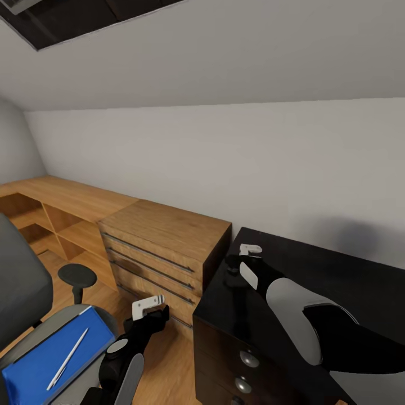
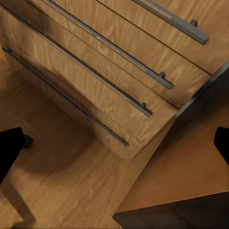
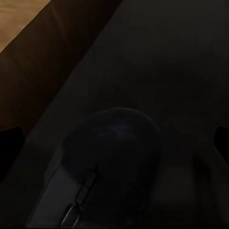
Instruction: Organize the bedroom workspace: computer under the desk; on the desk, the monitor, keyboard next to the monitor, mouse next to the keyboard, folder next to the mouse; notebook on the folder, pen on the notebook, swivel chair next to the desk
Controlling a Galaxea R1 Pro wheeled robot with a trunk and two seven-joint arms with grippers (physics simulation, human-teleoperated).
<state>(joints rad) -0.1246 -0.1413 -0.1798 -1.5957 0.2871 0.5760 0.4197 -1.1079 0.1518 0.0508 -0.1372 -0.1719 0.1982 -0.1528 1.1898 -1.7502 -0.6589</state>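
The black mouse (image 3: 112, 160) lies on the glossy black desk (image 1: 337, 270) near its left corner. My right gripper (image 1: 241, 261) hovers just over it, open, with its fingertips (image 3: 10, 145) wide on either side and not touching it. The blue folder (image 1: 39, 360) rests on the grey swivel chair (image 1: 19, 281), and the white pen (image 1: 68, 350) lies across it. My left gripper (image 1: 147, 308) hangs open and empty between the chair and the wooden chest. The monitor, keyboard, computer and notebook are out of view.
A light-wood chest of drawers (image 1: 169, 230) with long bar handles (image 2: 109, 78) stands against the desk's left end. A low wooden shelf unit (image 1: 56, 202) runs along the sloped wall. The desk's drawer unit has round silver knobs (image 1: 249, 358). The chair's black armrest (image 1: 77, 275) sticks out nearby.
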